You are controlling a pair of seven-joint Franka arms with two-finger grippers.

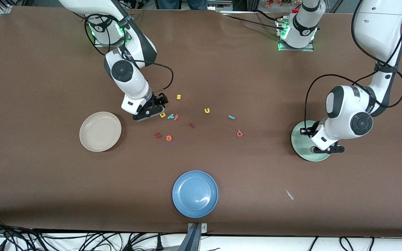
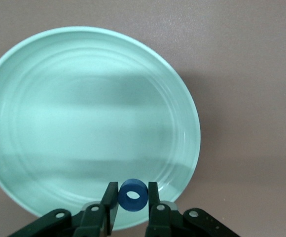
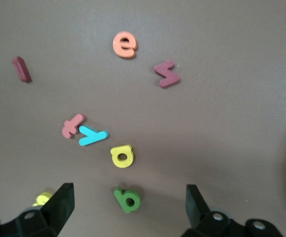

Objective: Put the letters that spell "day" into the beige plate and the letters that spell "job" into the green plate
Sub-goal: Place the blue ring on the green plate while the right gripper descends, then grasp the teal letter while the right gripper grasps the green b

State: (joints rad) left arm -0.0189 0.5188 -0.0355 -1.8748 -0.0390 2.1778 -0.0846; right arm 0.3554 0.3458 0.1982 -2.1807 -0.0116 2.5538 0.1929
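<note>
At the left arm's end of the counter, mid-height in the front view: the green plate (image 1: 299, 140) sits half hidden under the left arm. The left end effector (image 1: 327, 150) hangs over the plate's far-left edge in the front view. Its fingers (image 2: 112, 195) are closed on the blue o (image 2: 133, 194), which is held off the plate's surface, hole facing the wrist camera. The plate is otherwise bare.

Toward the right arm's end, at about the same height in the frame: the beige plate (image 1: 100, 131), with nothing in it. Beside it, toward the frame's centre, the right end effector (image 3: 128, 190) is low over the letter cluster with its fingers spread wide and gripping nothing. The green d (image 3: 126, 199) lies on the counter between them. The yellow a (image 1: 162, 115) is just beside it, then the teal y (image 1: 170, 116) touching a salmon t (image 1: 176, 117).

Centre of the frame, loose on the counter: the teal j (image 1: 231, 117) and salmon-red b (image 1: 239, 133), both well apart from the green plate. Also a yellow s (image 1: 178, 97), a yellow u (image 1: 207, 111), an orange e (image 1: 168, 138) and two dark red letters (image 1: 158, 135).

Low in the frame, centre: a blue plate (image 1: 195, 194), nearest the front camera.
</note>
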